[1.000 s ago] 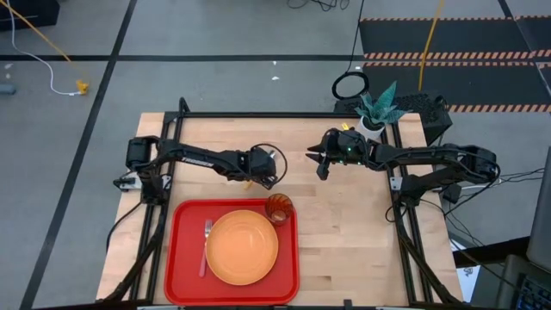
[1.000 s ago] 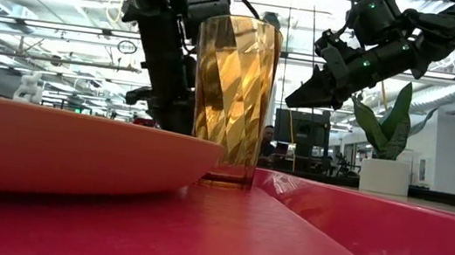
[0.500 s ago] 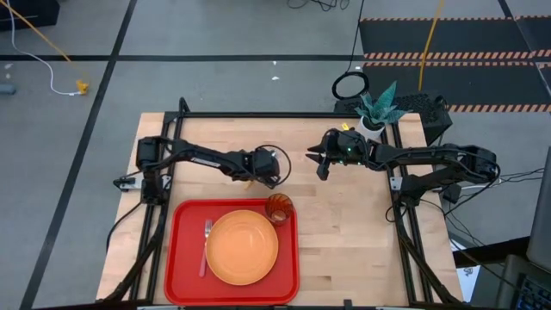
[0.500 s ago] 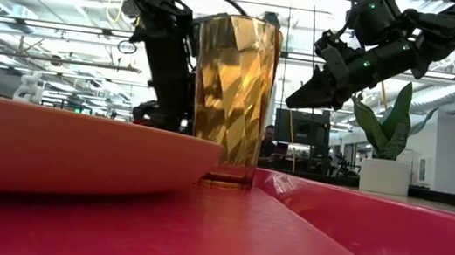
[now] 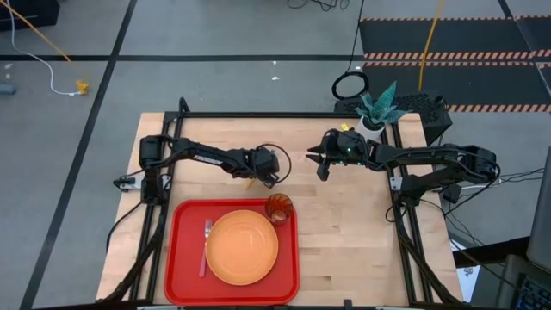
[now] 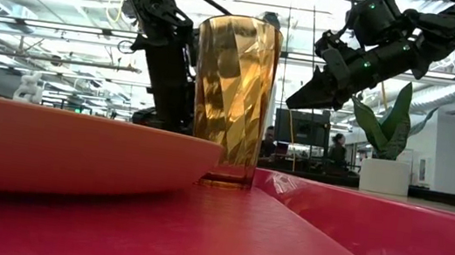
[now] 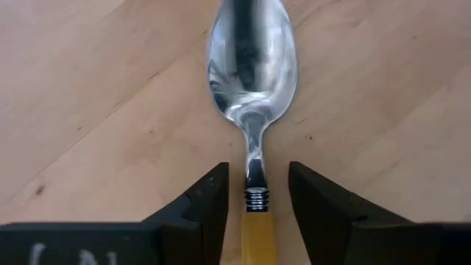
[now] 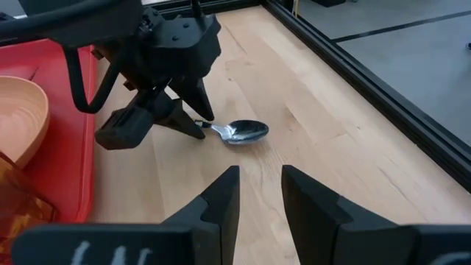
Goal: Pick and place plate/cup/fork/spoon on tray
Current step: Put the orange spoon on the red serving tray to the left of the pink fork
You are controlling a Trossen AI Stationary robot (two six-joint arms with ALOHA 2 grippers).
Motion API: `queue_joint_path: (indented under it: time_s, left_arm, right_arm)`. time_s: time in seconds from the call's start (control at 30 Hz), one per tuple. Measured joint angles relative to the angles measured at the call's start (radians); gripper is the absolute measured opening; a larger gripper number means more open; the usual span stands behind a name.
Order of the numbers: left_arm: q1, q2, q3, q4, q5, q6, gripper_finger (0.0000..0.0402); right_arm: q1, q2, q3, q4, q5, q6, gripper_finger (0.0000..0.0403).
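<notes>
spoon (image 7: 252,81) handle hidden between left gripper (image 7: 255,199) fingers

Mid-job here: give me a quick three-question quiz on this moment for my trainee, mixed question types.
1. True or false: the spoon already lies on the tray.
2. What stands at the tray's far right corner: A the cup, B the fork, C the plant pot?
3. Fill in: the left gripper straddles the spoon's ____.

Key: 1 false, it lies on the table. 2 A. 3 handle.
</notes>
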Motion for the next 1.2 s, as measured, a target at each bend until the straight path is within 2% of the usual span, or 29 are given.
queue_joint_path:
  time_s: [0.2, 0.5, 0.77, 1.2]
  left_arm:
    - [-0.001, 0.000, 0.000, -0.005, 0.013, 0.020, 0.0094]
    - [-0.006, -0.001, 0.000, -0.011, 0.023, 0.028, 0.0046]
    - [-0.012, -0.025, -0.002, -0.053, 0.057, 0.005, 0.0050]
    - [-0.051, -0.122, -0.003, -0.279, 0.089, -0.130, 0.0043]
  right_arm:
    - [0.000, 0.000, 0.000, 0.003, 0.000, 0.000, 0.0093]
    - [0.001, 0.000, 0.000, -0.004, 0.000, 0.000, 0.0093]
    - [0.002, 0.000, 0.000, -0.019, -0.001, 0.000, 0.0093]
    - [0.002, 0.000, 0.000, 0.041, -0.052, -0.028, 0.0093]
